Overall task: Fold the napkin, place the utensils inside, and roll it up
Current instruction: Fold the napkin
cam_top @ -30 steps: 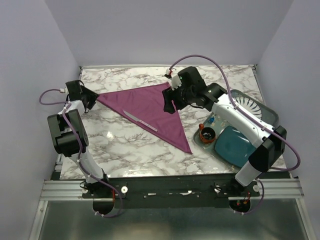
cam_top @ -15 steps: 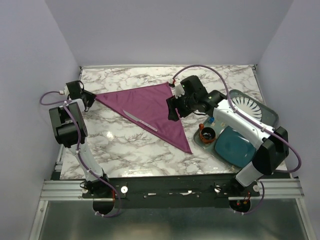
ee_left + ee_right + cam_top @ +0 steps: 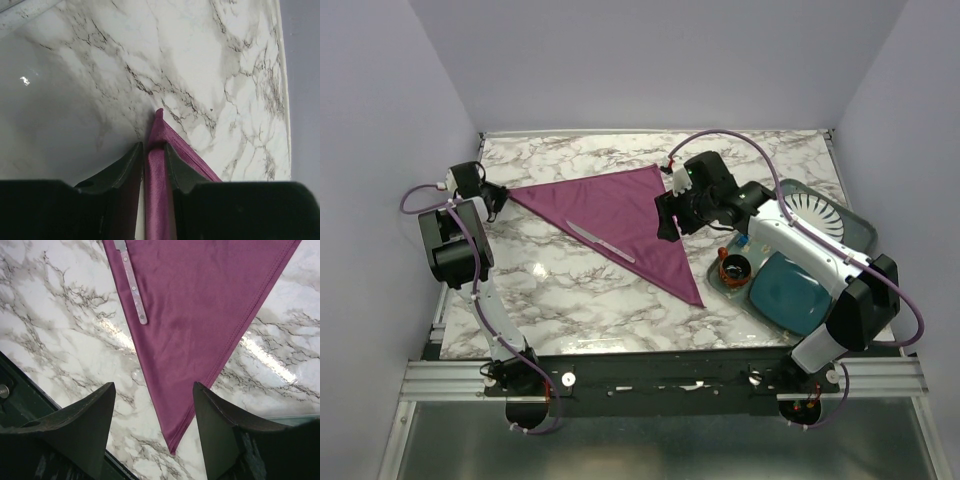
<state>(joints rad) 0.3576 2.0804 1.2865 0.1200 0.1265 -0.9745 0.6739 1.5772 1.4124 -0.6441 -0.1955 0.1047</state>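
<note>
The plum-purple napkin [image 3: 620,212] lies folded into a flat triangle on the marble table. Its points face left, back and front right. A slim silver knife [image 3: 601,242] rests along its front-left edge, also seen in the right wrist view as the knife [image 3: 132,285] on the napkin [image 3: 200,305]. My left gripper [image 3: 498,196] is at the napkin's left point. In the left wrist view the left gripper [image 3: 153,146] pinches a bunched strip of napkin [image 3: 158,180] between its fingers. My right gripper [image 3: 667,216] hovers open over the napkin's right edge, and the right gripper [image 3: 152,385] holds nothing.
A grey tray [image 3: 860,235] at the right holds a white plate [image 3: 817,212], a teal mat [image 3: 790,290] and an orange-rimmed dark cup [image 3: 733,268]. The table's black front rail [image 3: 650,362] runs along the near edge.
My left gripper has closed its fingers onto the napkin's left point. My right gripper has drawn away from the napkin's back point toward the front right, still open.
</note>
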